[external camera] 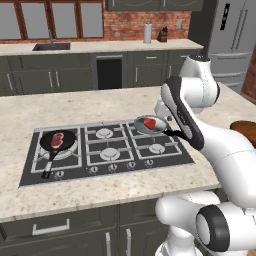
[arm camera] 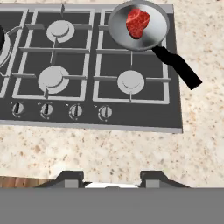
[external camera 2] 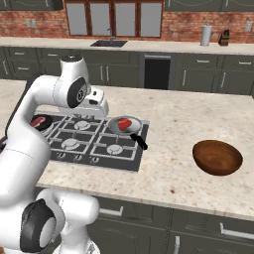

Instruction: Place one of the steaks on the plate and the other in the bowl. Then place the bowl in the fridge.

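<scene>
Hovering my gripper (arm camera: 112,180) over the worktop (arm camera: 131,153) just short of the hob (arm camera: 87,113), I see its fingertips apart with nothing between them. Ahead and to the right, the nearer steak (arm camera: 138,22) lies in the silver pan (arm camera: 153,41): red, marbled, flat against the metal. The other steak (external camera: 57,139) sits in the black frying pan (external camera: 67,145), far left. The wooden bowl (external camera 2: 217,157) waits well off to the right. My worry: a flat steak may slip from the fingers, or the pan's rim may block my descent.
</scene>
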### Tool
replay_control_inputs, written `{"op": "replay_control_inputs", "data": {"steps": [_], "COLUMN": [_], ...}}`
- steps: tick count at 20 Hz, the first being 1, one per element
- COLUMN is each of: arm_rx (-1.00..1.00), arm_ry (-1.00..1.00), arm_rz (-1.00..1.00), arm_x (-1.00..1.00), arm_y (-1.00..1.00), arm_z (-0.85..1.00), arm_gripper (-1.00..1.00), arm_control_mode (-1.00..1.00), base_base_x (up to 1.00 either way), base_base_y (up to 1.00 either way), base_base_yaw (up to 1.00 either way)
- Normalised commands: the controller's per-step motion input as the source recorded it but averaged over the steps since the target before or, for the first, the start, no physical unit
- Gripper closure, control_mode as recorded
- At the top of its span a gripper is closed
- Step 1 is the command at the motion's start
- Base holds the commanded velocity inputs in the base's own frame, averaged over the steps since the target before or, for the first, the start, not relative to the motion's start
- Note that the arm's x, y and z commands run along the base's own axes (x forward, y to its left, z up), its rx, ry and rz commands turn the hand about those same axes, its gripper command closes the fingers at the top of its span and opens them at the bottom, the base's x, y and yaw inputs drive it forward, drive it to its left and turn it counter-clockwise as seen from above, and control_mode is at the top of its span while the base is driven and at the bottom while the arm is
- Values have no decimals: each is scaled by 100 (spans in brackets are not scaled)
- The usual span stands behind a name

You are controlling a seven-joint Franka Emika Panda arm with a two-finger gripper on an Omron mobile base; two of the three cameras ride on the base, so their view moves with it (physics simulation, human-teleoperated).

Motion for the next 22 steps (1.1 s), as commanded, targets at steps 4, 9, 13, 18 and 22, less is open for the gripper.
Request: {"op": "replay_control_inputs", "data": {"steps": [4, 9, 13, 18, 22], "arm_rx": [0, 0, 0, 0, 0], "arm_ry": [-2, 0, 0, 0, 0], "arm_rz": [0, -2, -3, 0, 0], "arm_x": [4, 18, 37, 44, 42], "arm_y": [0, -9, -24, -17, -7], "arm_z": [-4, -20, -26, -30, -28], "arm_gripper": [-100, -100, -100, -100, -100], "arm_control_mode": [-100, -100, -100, -100, -100], "base_base_x": [0, 0, 0, 0, 0], "base_base_y": [0, 0, 0, 0, 0], "base_base_yaw": [0, 0, 0, 0, 0]}}
